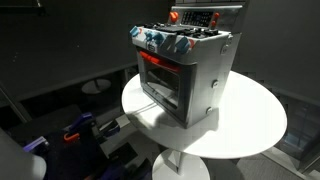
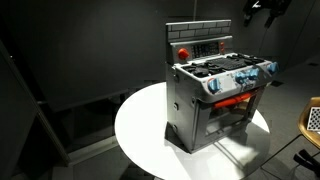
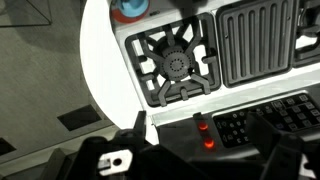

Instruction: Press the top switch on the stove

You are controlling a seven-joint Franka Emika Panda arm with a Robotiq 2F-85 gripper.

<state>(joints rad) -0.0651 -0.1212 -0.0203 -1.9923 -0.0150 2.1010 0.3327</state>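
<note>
My hand is spread wide. In the wrist view its two dark fingers sit at the bottom corners, w/ nothing held btwn them. I'm looking straight down on the stove. A black burner grate sits in the middle, w/ a ribbed griddle plate right beside it. One blue knob shows at the top edge. Small red buttons show on the back end, just above my fingers.

In both exterior views the stove stands upright on a round white surface, approx. at its centre. The oven door is shut & has a red-orange strip along its top. A row of blue-and-white knobs runs above the door, & the grey back panel rises behind the burners. In an exterior view my arm is a dark shape at the top edge, above & off to one side of the back panel, clear of it.
</note>
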